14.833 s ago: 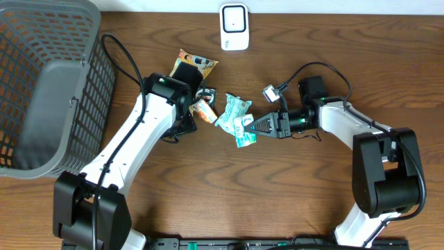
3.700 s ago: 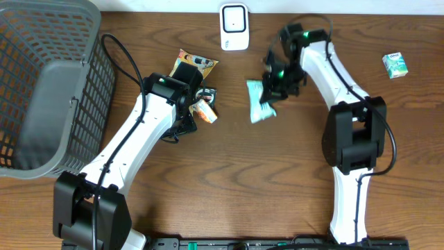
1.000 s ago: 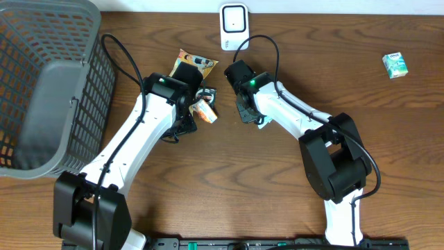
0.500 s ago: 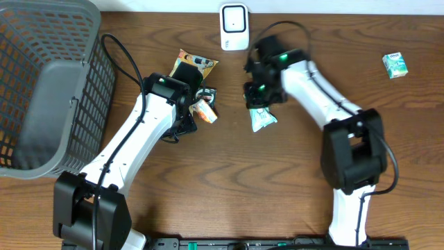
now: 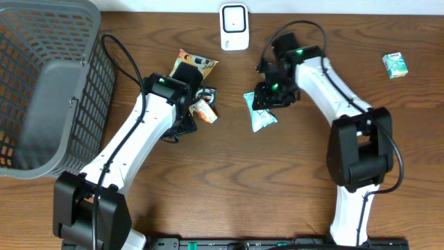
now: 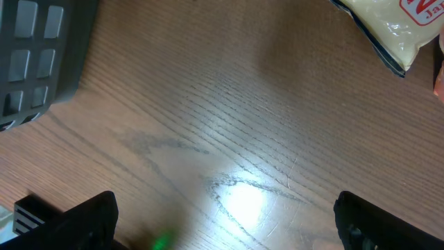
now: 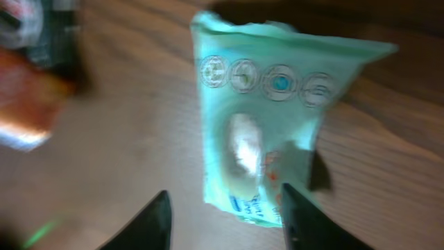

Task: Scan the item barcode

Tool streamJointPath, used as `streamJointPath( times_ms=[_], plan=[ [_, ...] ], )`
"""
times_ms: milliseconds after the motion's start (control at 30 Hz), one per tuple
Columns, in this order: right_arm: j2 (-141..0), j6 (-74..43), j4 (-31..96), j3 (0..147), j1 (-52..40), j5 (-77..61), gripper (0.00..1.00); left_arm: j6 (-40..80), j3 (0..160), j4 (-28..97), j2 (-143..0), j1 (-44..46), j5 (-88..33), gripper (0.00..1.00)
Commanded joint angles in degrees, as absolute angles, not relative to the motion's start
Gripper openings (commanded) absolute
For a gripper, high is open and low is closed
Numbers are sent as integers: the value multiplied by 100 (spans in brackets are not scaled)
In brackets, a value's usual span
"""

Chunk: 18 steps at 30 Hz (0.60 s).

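Note:
A mint-green snack packet (image 5: 261,115) lies flat on the wooden table, below the white barcode scanner (image 5: 234,26) at the back edge. My right gripper (image 5: 269,94) hovers over the packet's upper end. In the right wrist view the packet (image 7: 267,118) fills the middle, and its near edge reaches between my right gripper's (image 7: 225,226) parted fingers (image 7: 156,221); the jaws are open and not pressing it. My left gripper (image 6: 225,229) is wide open over bare wood with nothing between its fingers, and in the overhead view this left gripper (image 5: 179,128) sits left of the packet.
A grey mesh basket (image 5: 48,83) fills the left side. An orange packet (image 5: 205,111) and a yellow-and-black packet (image 5: 195,64) lie by the left arm. A small green box (image 5: 395,64) rests at the far right.
The right arm moved down and toward the back edge with the green packet in its shut jaws. Its jaws have now opened and the packet lies on the table. The left arm stayed still.

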<state>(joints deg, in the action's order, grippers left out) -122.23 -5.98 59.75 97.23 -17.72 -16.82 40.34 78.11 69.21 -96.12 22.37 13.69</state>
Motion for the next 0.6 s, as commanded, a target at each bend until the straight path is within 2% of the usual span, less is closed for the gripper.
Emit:
streamJointPath(
  times_ms=[0, 200, 267, 467, 567],
  plan=[
    [-12112, -1197, 5929, 9734, -1859, -513, 51, 4084, 7778, 6960, -9581, 2220, 1463, 97],
    [-12123, -1219, 5916, 9732, -1730, -392, 76, 4084, 7778, 6960, -9581, 2220, 1463, 98],
    [-12158, -1205, 5913, 9730, -1629, -556, 80, 4084, 7778, 6960, -9581, 2220, 1463, 98],
    [-12370, -589, 5802, 9699, -1302, -2165, 85, 4084, 7778, 6960, -9581, 2220, 1463, 98],
    [-12488, -589, 5804, 9662, -1203, -2364, 85, 4082, 7778, 6960, -9581, 2220, 1463, 98]
  ],
)
